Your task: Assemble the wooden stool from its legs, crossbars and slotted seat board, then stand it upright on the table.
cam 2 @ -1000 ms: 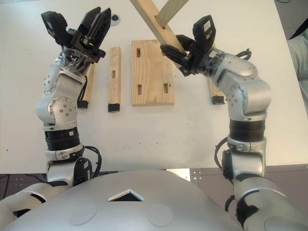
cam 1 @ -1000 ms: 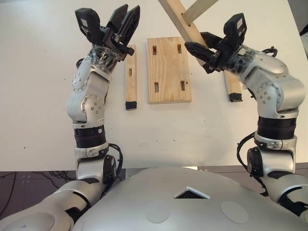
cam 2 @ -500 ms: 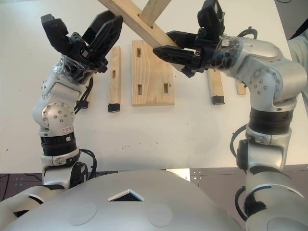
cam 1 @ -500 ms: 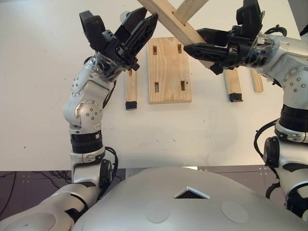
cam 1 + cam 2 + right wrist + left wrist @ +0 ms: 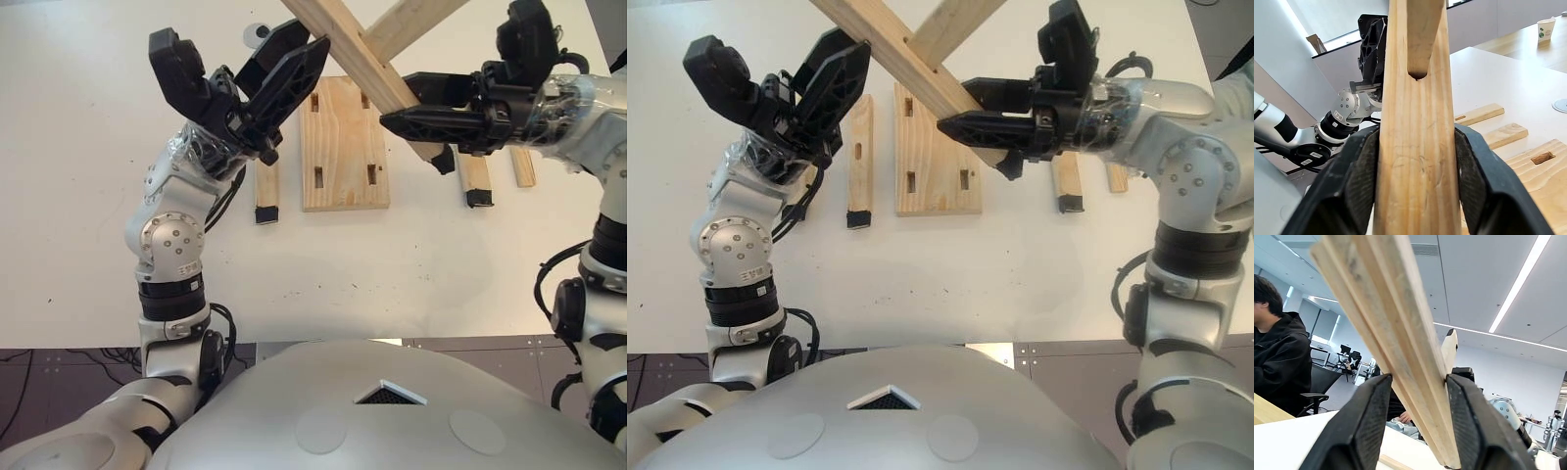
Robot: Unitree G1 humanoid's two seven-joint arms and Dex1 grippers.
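Right wrist view shows the right gripper [image 5: 1418, 134] clamped on both faces of the leg [image 5: 1418, 98], just below the slot where the crossbar [image 5: 1422, 29] enters, probably to steady that joint; the left gripper [image 5: 313, 44] straddles the leg's upper end, though I cannot tell whether it grips; the pair hangs above the slotted seat board [image 5: 343, 166], which lies flat toward the far edge of the table [image 5: 98, 245] between loose legs [image 5: 266, 186]; swinging room lies toward the near edge.

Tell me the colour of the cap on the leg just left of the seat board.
Black cap; clearest in the left eye view.
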